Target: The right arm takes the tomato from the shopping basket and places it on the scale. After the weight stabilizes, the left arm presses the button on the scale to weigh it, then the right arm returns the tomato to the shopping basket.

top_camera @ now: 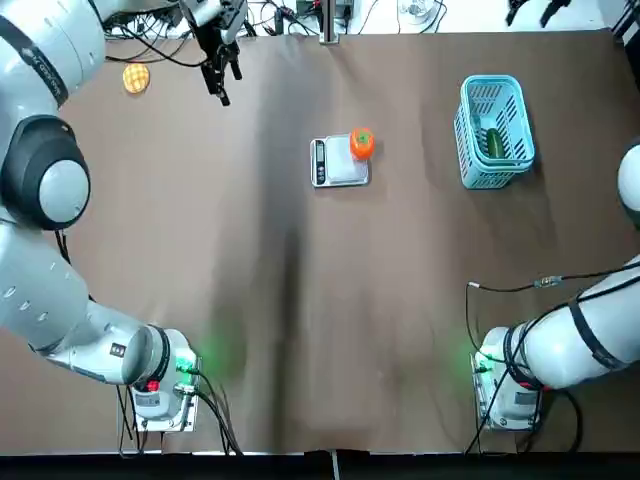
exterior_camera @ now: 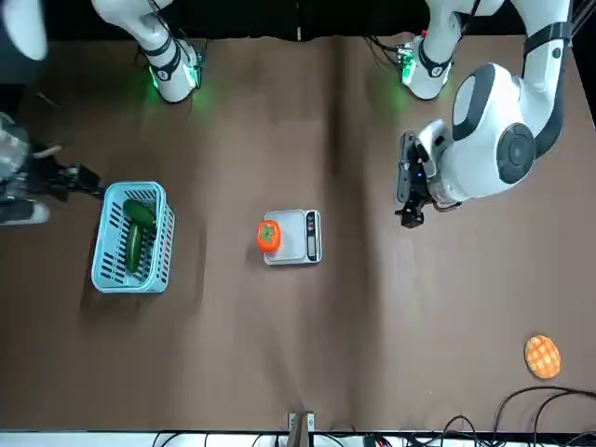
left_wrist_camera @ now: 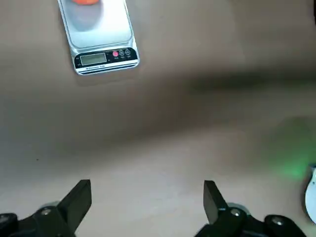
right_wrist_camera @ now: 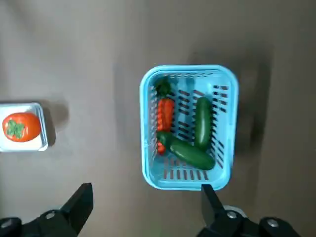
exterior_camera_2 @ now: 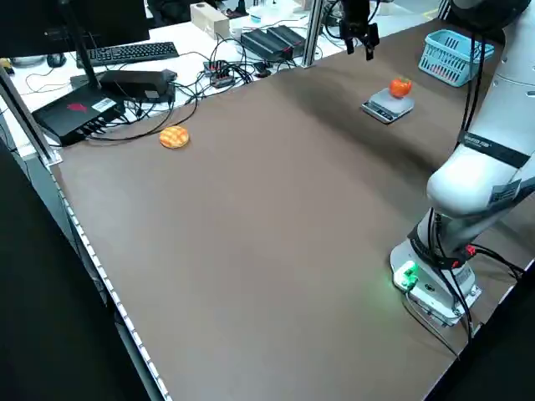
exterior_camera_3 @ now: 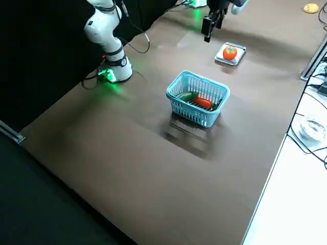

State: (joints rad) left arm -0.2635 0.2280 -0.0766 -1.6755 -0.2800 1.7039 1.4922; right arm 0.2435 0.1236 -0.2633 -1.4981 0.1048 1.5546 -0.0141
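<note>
We see the tomato (top_camera: 361, 143) sitting on the scale (top_camera: 341, 172), at the plate's edge nearest the basket (top_camera: 492, 131) and opposite the black control strip, so we judge the first step done. What we think is left: the button (left_wrist_camera: 115, 54) in that strip has to be pressed by the left arm, and then the tomato goes back to the basket. We cannot read the display, so we cannot tell whether a press has already happened.

The left jaws (top_camera: 219, 72) hang above the brown surface (top_camera: 300, 320) near its far edge, well apart from the scale and on the strip's side of it. In the left wrist view they stand wide apart with nothing between them, looking down at bare surface with the scale ahead. A flat yellow-orange round item (top_camera: 136, 77) lies on the surface farther out to the left.

The right jaws (right_wrist_camera: 143, 205) hover high over the basket; the right wrist view shows them spread wide and empty, with the basket below them. The basket holds two dark green vegetables and a slim red-orange one. In the front view the right jaws show only as a blur just beside the basket.
</note>
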